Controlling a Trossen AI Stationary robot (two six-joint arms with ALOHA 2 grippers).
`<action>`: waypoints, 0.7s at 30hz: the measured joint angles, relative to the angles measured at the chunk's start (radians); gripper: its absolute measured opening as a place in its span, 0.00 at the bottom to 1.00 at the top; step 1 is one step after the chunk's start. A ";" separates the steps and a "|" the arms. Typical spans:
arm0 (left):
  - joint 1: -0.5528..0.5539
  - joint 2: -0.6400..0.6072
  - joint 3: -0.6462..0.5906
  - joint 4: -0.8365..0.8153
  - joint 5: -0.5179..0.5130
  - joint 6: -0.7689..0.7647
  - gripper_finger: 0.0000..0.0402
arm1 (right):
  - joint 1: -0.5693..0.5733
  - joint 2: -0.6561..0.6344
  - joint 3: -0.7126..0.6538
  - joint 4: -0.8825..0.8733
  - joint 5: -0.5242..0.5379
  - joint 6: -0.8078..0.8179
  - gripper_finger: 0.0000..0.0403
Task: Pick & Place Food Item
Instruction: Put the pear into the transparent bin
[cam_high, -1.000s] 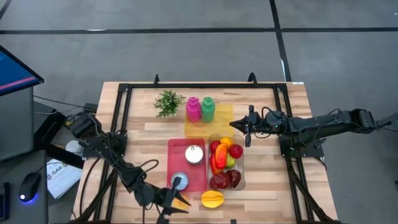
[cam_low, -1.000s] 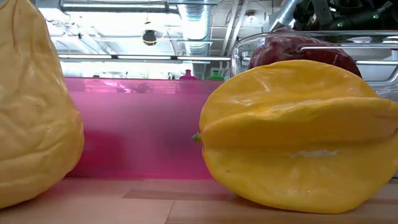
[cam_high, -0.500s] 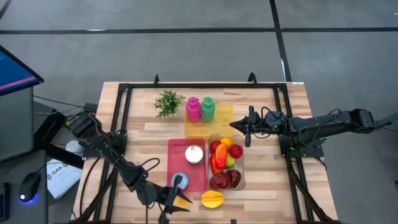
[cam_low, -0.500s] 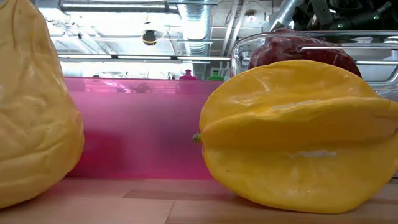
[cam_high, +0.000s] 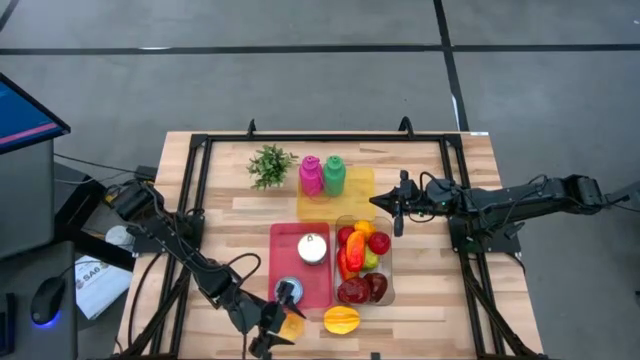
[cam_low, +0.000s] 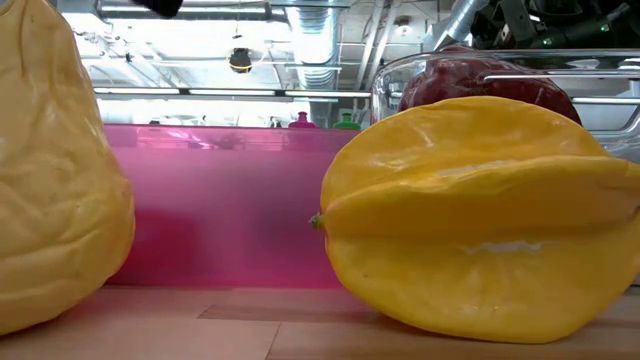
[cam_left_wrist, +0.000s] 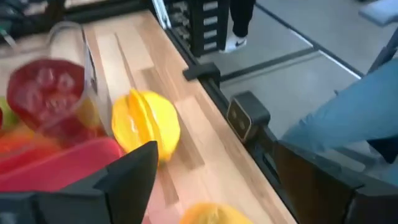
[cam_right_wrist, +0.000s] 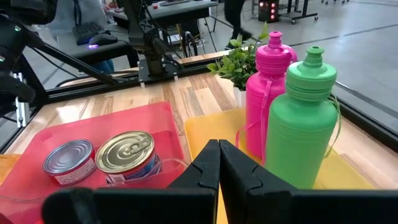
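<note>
Yellow fruit (cam_high: 291, 325): near table edge, left of star fruit (cam_high: 342, 319)
Left gripper (cam_high: 278, 326): fingers spread around yellow fruit
Right gripper (cam_high: 398, 215): fingers pressed together, beside fruit bin (cam_high: 385, 290)

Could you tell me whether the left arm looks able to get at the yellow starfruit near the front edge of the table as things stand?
Probably yes. The left gripper is open just beside the starfruit, with only bare table between them. An orange fruit sits by its fingers, though, and may need clearing first.
</note>
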 joint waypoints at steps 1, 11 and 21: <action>0.000 0.000 0.000 -0.014 0.000 -0.009 0.77 | 0.000 0.000 0.000 -0.001 0.000 0.000 0.00; 0.002 0.000 0.000 -0.082 0.000 -0.102 0.76 | 0.000 0.000 0.000 -0.041 0.000 0.000 0.00; -0.001 0.007 0.000 -0.112 0.040 -0.158 0.71 | 0.000 0.000 0.000 -0.047 0.000 0.000 0.00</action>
